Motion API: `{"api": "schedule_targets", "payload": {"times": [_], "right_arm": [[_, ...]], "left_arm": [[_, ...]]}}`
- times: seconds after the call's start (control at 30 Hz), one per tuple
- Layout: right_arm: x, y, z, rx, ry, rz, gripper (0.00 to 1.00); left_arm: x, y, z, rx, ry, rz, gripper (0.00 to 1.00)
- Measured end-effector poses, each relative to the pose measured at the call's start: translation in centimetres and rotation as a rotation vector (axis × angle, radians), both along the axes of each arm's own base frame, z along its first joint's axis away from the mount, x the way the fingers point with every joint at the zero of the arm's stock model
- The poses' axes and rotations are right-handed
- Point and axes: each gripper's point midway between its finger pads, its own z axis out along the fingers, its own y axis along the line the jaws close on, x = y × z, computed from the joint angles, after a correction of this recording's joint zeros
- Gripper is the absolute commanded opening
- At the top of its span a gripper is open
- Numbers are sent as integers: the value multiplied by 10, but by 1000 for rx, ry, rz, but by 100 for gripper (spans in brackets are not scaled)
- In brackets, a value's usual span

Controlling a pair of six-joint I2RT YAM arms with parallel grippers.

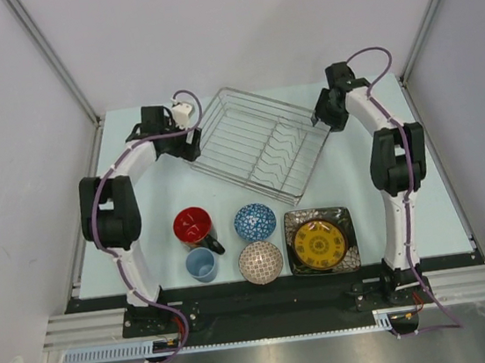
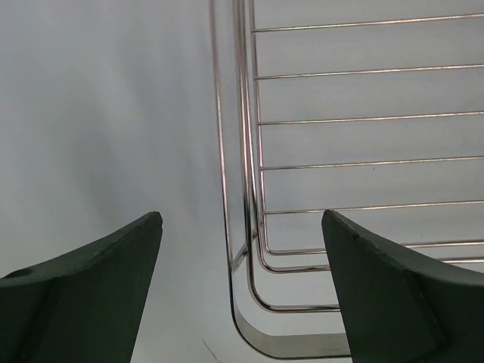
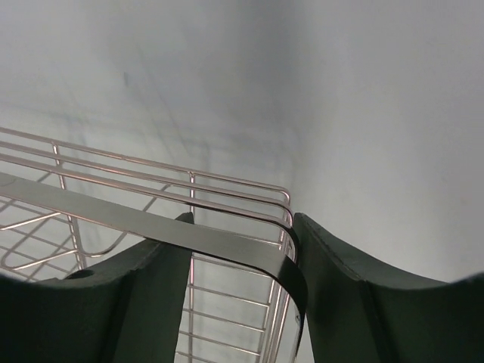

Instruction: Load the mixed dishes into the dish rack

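Observation:
The dish rack (image 1: 260, 144), a silver wire basket, lies at an angle at the back of the table. My left gripper (image 1: 190, 144) stands open at its left corner; in the left wrist view the dish rack's corner (image 2: 243, 151) sits between the wide-apart fingers of the left gripper (image 2: 242, 215), touching neither. My right gripper (image 1: 321, 119) is at the right corner. In the right wrist view the right gripper (image 3: 242, 219) is part open around the dish rack's corner (image 3: 227, 242). Near the front stand the skull mug (image 1: 195, 225), light-blue cup (image 1: 201, 264), blue bowl (image 1: 254, 222), pinkish bowl (image 1: 260, 262), and yellow plate (image 1: 319, 242) on the dark square plate (image 1: 346, 216).
White walls enclose the table on three sides, close behind the rack. Both arm bases stand at the near edge, left (image 1: 144, 313) and right (image 1: 401, 279), with the dishes lined up between them.

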Motion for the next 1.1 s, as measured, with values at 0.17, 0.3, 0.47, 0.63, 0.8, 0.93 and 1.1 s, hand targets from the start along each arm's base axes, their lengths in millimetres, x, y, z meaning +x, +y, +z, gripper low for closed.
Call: {"api": "schedule_targets", "payload": {"times": [0.17,0.3,0.47,0.63,0.8,0.93,1.1], "right_arm": [[27,16,1,42,-28,47,62],[42,25,1,79,-40,72,69],[56,39,-1,127,-56,105,75],[66,57,0,167,-78,146,81],[70,68,3,181,-97,171,86],[71,70,6,181,-107,187,87],[71,71,7,189,-112,203,87]], "left_arm": [[-19,4,-1,-3,13,6,91],[-32,3,-3,-17,31,9,90],[-51,6,-4,-23,52,14,90],[-69,12,-3,-15,75,25,86],[-79,19,1,-25,116,59,85],[-84,22,8,-43,143,89,86],[-87,18,26,-80,128,92,86]]}}
